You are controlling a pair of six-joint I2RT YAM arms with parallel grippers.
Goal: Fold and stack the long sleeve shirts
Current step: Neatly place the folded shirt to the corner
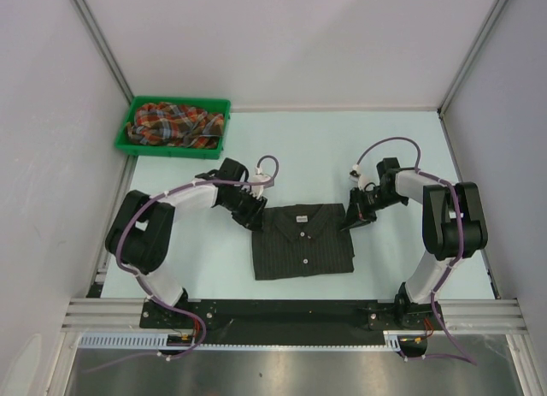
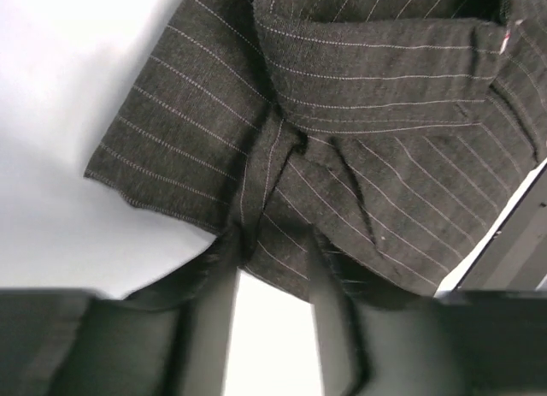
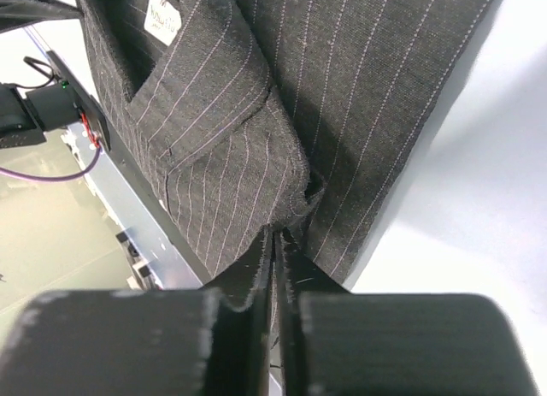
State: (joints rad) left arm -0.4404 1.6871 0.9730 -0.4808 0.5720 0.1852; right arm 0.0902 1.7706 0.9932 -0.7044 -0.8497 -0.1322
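Label [image 3: 164, 14] inside black shirt [image 3: 367, 97], unreadable

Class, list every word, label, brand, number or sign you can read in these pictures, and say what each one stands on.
Neck label inside the collar of the black pinstriped shirt: a pale tag with dark print, too blurred to read in the right wrist view and too small in the top view.
Plaid shirt and green bin: no writing visible.
Nothing else readable.
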